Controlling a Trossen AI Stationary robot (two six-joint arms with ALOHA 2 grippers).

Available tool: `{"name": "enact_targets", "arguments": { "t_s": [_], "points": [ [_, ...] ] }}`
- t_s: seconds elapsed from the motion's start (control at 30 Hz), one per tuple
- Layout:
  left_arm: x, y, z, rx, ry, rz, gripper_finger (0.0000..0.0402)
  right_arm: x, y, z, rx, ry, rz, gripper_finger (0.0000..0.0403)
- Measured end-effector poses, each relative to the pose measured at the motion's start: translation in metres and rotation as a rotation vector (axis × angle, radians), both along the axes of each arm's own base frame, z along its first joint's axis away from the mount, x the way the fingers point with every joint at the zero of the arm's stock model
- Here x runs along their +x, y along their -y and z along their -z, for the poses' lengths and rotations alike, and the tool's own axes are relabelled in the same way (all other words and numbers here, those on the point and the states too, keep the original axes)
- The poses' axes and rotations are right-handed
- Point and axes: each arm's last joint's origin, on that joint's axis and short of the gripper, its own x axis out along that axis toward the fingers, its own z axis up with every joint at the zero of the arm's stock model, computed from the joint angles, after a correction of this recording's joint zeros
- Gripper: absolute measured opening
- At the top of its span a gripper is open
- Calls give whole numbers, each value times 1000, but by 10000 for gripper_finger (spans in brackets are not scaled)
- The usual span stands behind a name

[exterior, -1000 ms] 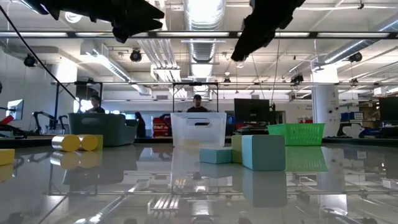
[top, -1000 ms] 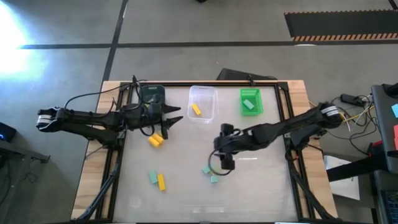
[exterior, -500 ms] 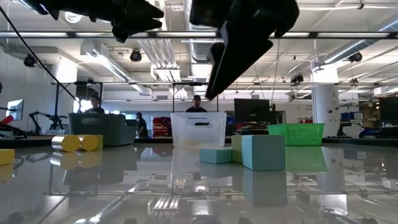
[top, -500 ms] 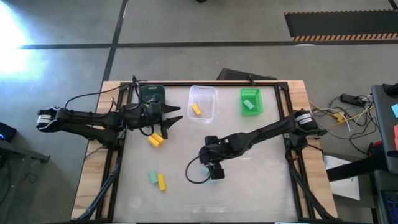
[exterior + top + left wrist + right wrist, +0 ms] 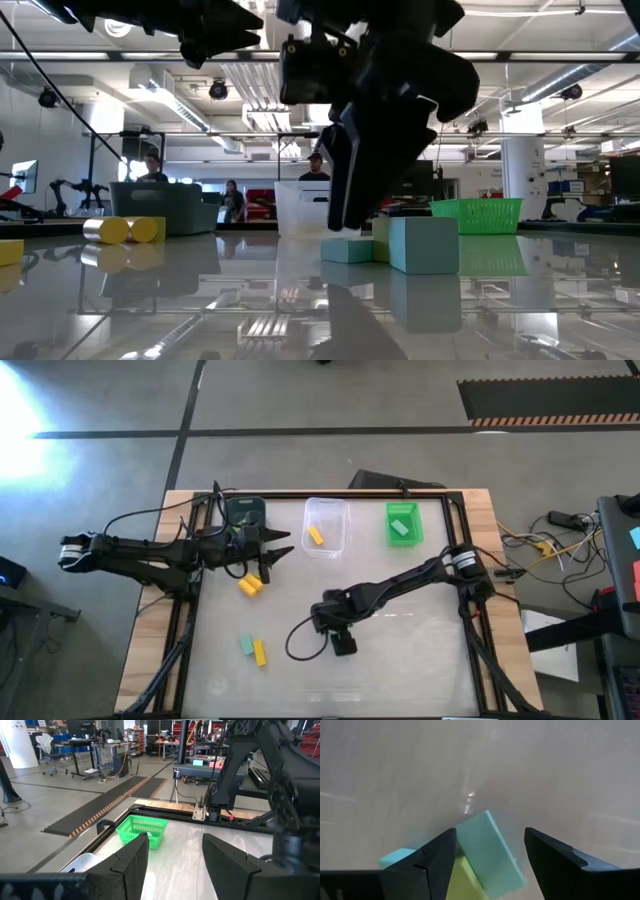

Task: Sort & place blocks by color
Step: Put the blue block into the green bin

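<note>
My right gripper (image 5: 490, 845) is open and points steeply down over a small cluster of blocks near the table's middle. A teal-mint block (image 5: 492, 852) lies between its fingers, with a pale yellow-green block (image 5: 465, 877) and another teal one (image 5: 395, 857) beside it. In the high view the right gripper (image 5: 342, 640) covers this cluster. The left gripper (image 5: 280, 553) hovers open and level above two yellow blocks (image 5: 249, 586). A teal block (image 5: 245, 645) and a yellow one (image 5: 260, 652) lie near the table's front left.
Three bins stand along the far edge: a dark teal bin (image 5: 244, 512), a clear bin (image 5: 326, 525) holding a yellow block, and a green bin (image 5: 403, 523) holding a mint block. A black cable loops from the right gripper. People stand in the room beyond the table.
My right gripper has come down and toward the table's near left, tipping more steeply downward, until its fingers stand over the teal and yellow-green block cluster. The blocks have not moved.
</note>
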Motion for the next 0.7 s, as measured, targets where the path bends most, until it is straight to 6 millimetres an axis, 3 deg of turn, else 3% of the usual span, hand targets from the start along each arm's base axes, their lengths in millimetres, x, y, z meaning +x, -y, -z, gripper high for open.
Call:
{"name": "enact_targets", "arguments": {
  "t_s": [0.17, 0.4, 0.7],
  "points": [
    [0, 0, 0, 0, 1, 0, 171, 2, -2, 14, 42, -44, -8, 224],
    [0, 0, 0, 0, 4, 0, 171, 5, 3, 18, 46, -40, -8, 217],
    [0, 0, 0, -1, 5, 0, 171, 11, 15, 21, -12, -1, 50, 172]
  ]
}}
